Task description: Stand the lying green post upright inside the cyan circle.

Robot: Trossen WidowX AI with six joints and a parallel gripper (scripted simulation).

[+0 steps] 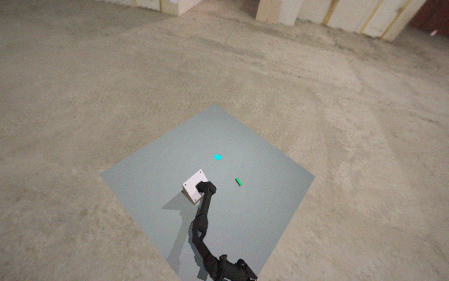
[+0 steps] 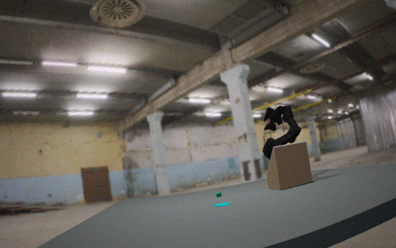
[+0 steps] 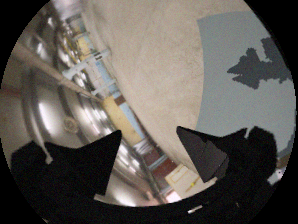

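I'm looking at a flat grey square surface [image 1: 148, 176] laid on a worn concrete floor [image 1: 70, 88], with pale wall panels striped in yellow at the far edge of the top view. On the surface stands a tan wedge-shaped block with a pale sloping top face [image 1: 193, 185]; from the exterior view its brown side [image 2: 289, 166] hides the lower part of my arm. The black jointed arm [image 1: 202, 219] rises from that block and stretches toward the near edge of the surface in the top view, casting a long shadow to its left.

At the end of it, the gripper [image 3: 149, 149] is raised well above the surface and spread wide, close to full travel; in the wrist view the two dark fingers frame only floor and distant wall, so it has hold of nothing.

The small flat cyan circle [image 1: 217, 157] lies on the surface, beyond the block. The short green post [image 1: 238, 181] lies on its side to the right of the block, near the circle but clear of it, and well apart from the gripper
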